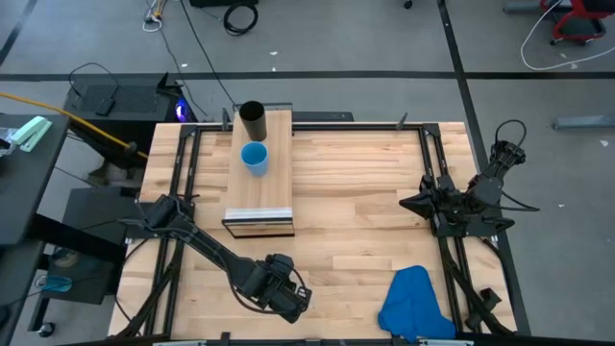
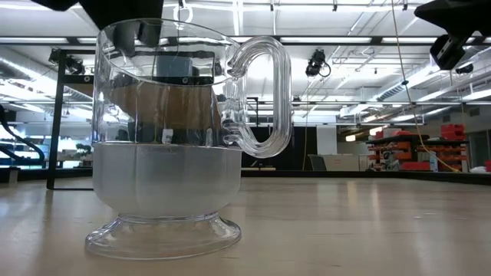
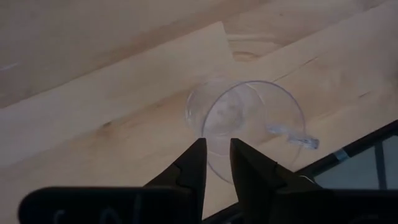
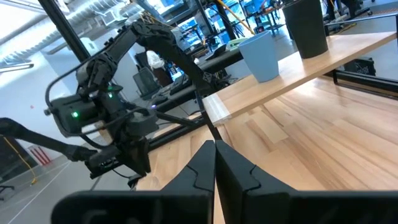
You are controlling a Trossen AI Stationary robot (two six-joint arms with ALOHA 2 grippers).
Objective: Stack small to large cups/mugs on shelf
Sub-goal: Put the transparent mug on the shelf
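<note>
Left claw [image 3: 216,163]: near front edge of tabletop [image 1: 365,221], directly above upright clear cup [image 3: 254,124], fingers narrowly parted astride its near rim, not yet gripping | shelf [image 1: 259,183]: toward back-left, carrying black cup [image 1: 253,120] and blue cup [image 1: 255,158] | right claw [image 4: 215,163]: closed, empty, parked at right edge.

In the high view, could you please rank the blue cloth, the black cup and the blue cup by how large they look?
1. Blue cloth, clearly the largest.
2. Black cup and blue cup look much alike from straight above; the black one shows slightly more, but I would not rank them.
</note>
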